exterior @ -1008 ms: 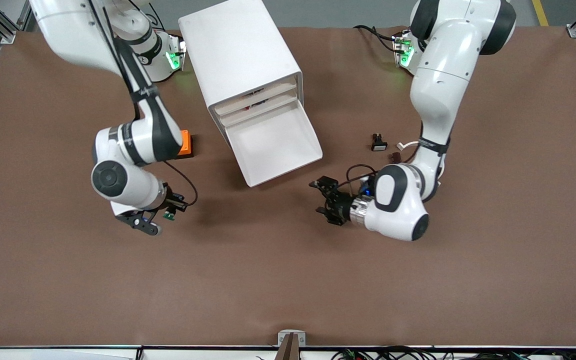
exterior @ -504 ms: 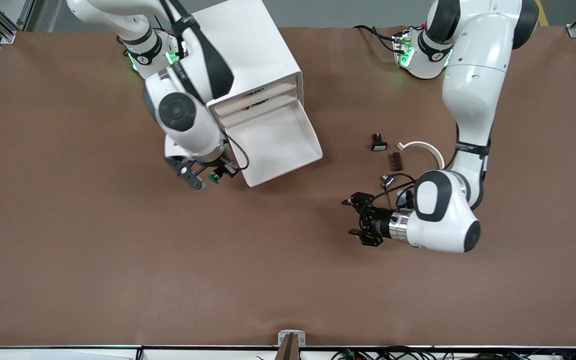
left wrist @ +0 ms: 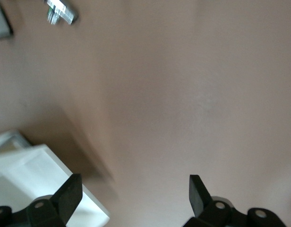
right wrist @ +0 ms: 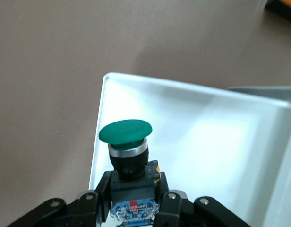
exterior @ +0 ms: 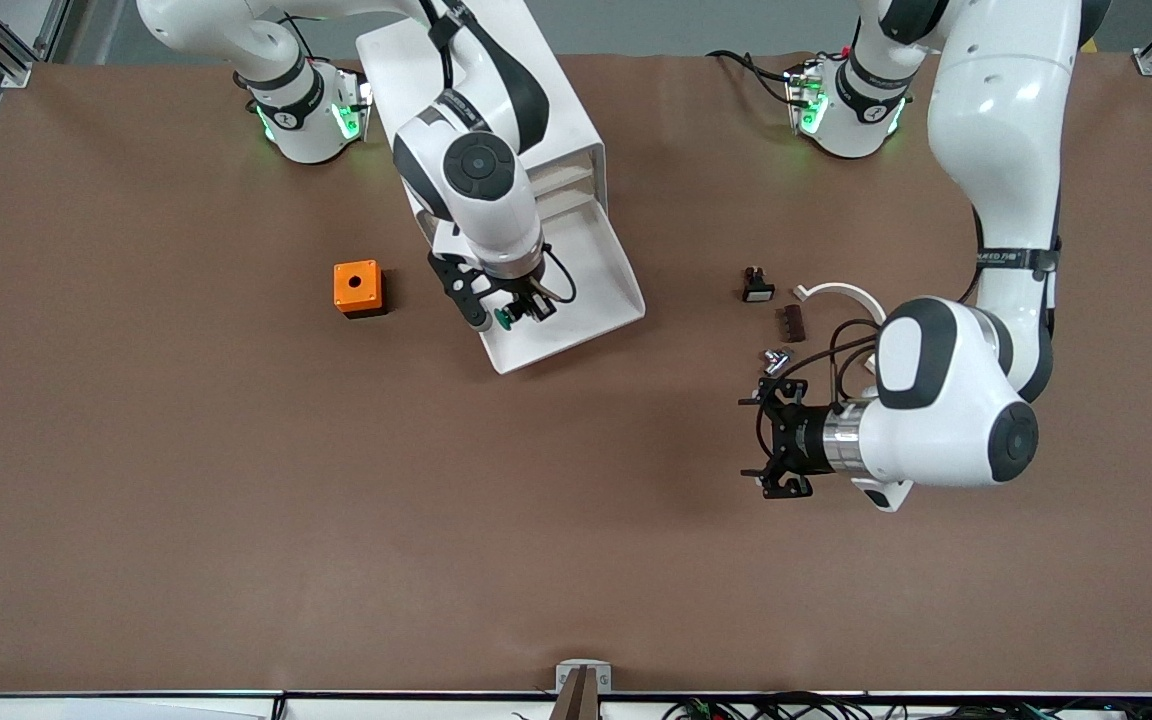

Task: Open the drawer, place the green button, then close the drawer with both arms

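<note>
The drawer (exterior: 591,285), a shallow white tray, stands pulled out of the white cabinet (exterior: 476,90). My right gripper (exterior: 508,312) is shut on the button (exterior: 503,319) and holds it over the drawer's front end. In the right wrist view the button's green cap (right wrist: 125,131) tops its black body, which has a blue part, between my right gripper's (right wrist: 132,198) fingers, above the drawer's floor (right wrist: 207,142). My left gripper (exterior: 764,443) is open and empty over bare table, toward the left arm's end. In the left wrist view the left gripper (left wrist: 133,189) has its jaws wide apart.
An orange box with a hole (exterior: 357,288) sits beside the drawer, toward the right arm's end. A small black-and-white switch (exterior: 757,285), a brown piece (exterior: 792,322), a white curved handle and a metal part (exterior: 774,358) lie by the left arm.
My right gripper carried the button from the right arm's end of the table to over the open drawer. My left gripper drew away from the drawer toward its own end.
</note>
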Motion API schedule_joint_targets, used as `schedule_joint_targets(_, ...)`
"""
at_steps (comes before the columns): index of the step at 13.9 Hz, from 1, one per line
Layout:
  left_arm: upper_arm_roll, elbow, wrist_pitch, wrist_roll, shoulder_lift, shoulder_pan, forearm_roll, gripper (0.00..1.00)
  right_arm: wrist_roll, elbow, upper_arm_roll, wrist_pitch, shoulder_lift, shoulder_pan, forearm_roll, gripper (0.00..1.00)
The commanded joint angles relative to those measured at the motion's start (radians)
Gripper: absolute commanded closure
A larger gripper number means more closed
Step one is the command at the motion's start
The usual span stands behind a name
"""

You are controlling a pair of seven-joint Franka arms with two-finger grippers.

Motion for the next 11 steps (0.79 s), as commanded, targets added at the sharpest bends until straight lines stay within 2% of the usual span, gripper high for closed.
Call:
schedule_joint_targets(1, -0.065, -0.029, -0.008, 0.071, -0.067, -0.013, 0.141, 0.01, 0.061, 0.005, -0.011, 0.065, 0.040, 0.026, 0.027, 1.00)
schedule_joint_targets(4, -0.128, -0.031, -0.022, 0.081, -0.080, -0.055, 0.298, 0.01, 0.092, 0.013, -0.011, 0.109, 0.082, 0.035, 0.028, 1.00)
schedule_joint_targets(5, -0.132, -0.029, -0.011, 0.083, -0.075, -0.087, 0.358, 0.01, 0.092, 0.016, -0.011, 0.116, 0.094, 0.035, 0.049, 1.00)
schedule_joint_targets(7, -0.132, -0.029, 0.024, 0.132, -0.069, -0.124, 0.401, 0.01, 0.095, 0.033, -0.011, 0.126, 0.117, 0.046, 0.083, 1.00)
schedule_joint_targets(11, -0.129, -0.031, 0.100, 0.499, -0.034, -0.130, 0.497, 0.01, 0.097, 0.045, -0.011, 0.126, 0.131, 0.056, 0.106, 1.00)
